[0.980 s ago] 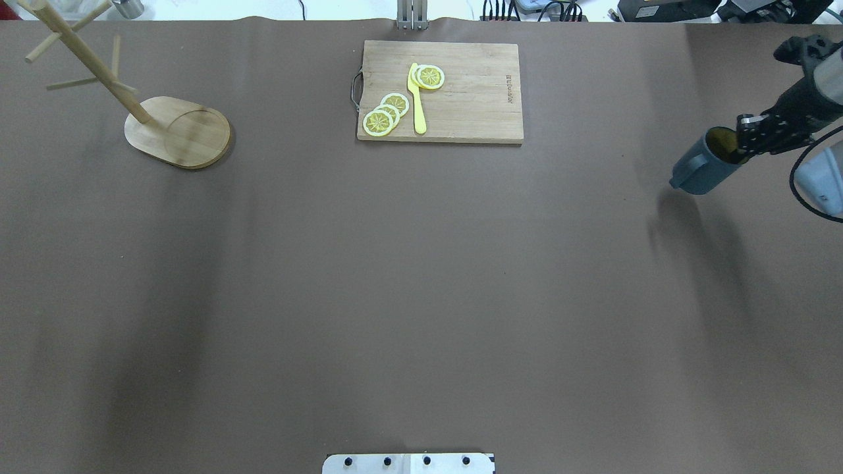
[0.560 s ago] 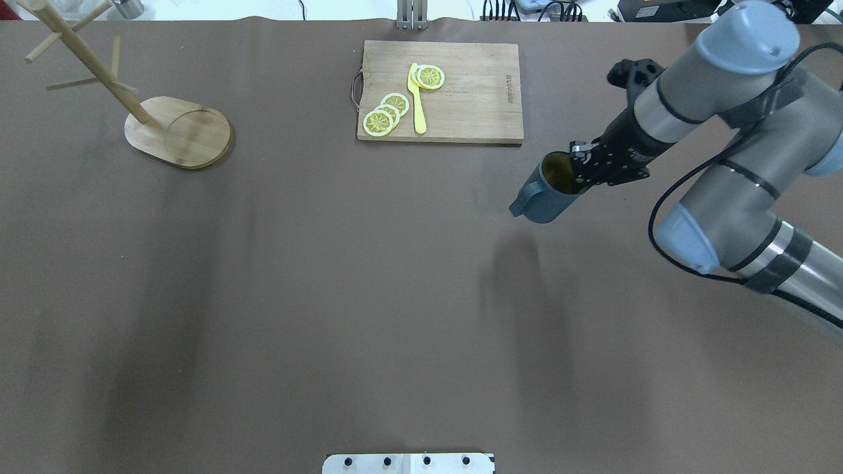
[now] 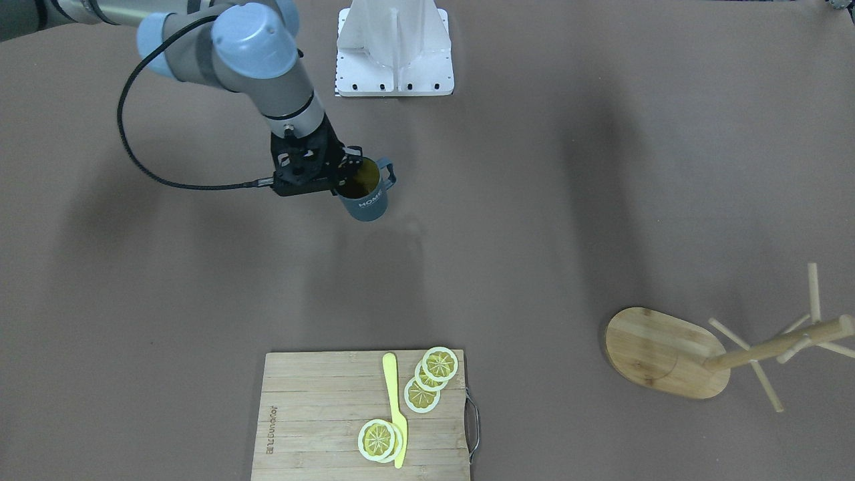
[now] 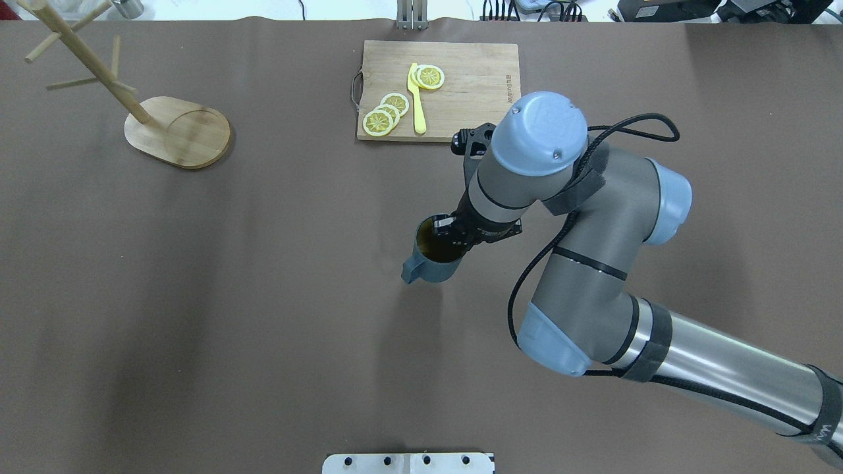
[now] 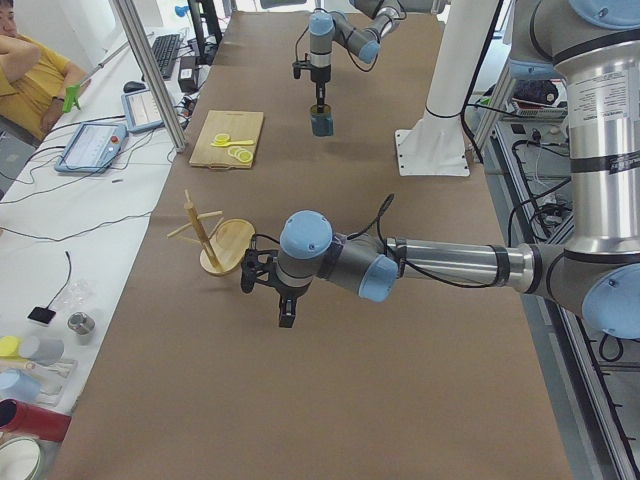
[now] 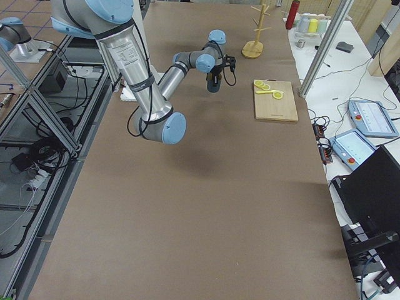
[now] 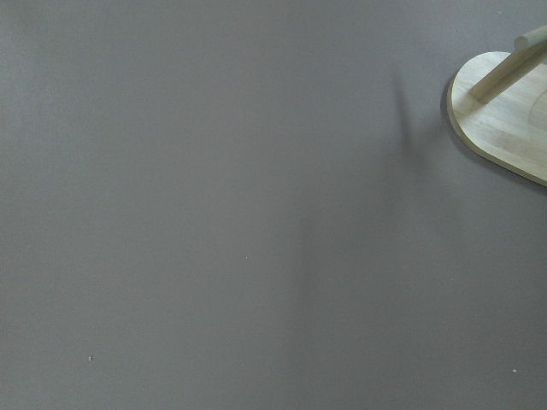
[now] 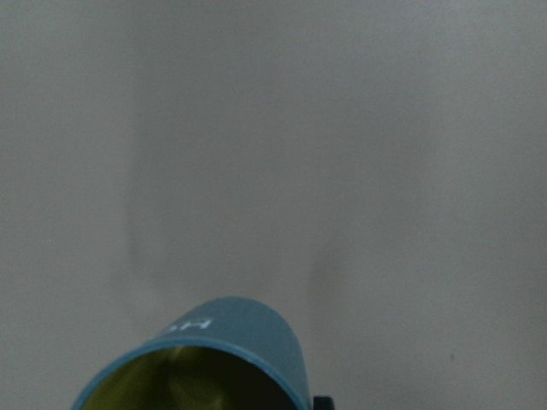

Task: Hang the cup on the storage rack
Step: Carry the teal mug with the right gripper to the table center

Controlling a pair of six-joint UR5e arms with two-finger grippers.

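Mid-table, near the board's front edge, right tool (image 4: 453, 238) is clamped on cup (image 4: 429, 264) at the rim, with one finger inside the mouth and one outside. The cup is held clear of the table (image 4: 263, 329), mouth up, with its shadow on the brown cover below. The handle sticks out away from the tool, toward the robot's left and near side. White lettering on the cup wall shows in the front view and in the right wrist view. Rack (image 4: 179, 133) stands at the far left of the table, well apart from the cup, its pegs bare. The left wrist view catches only part of the rack base and the post foot. Board (image 4: 474, 99) lies at the far middle of the table, carrying lemon slices (image 4: 387, 113) and a yellow knife (image 4: 417, 105). Left tool (image 5: 287, 314) hangs over the table near the rack, pointing down. It shows only in the left side view, so I can't tell whether it is clenched or released.
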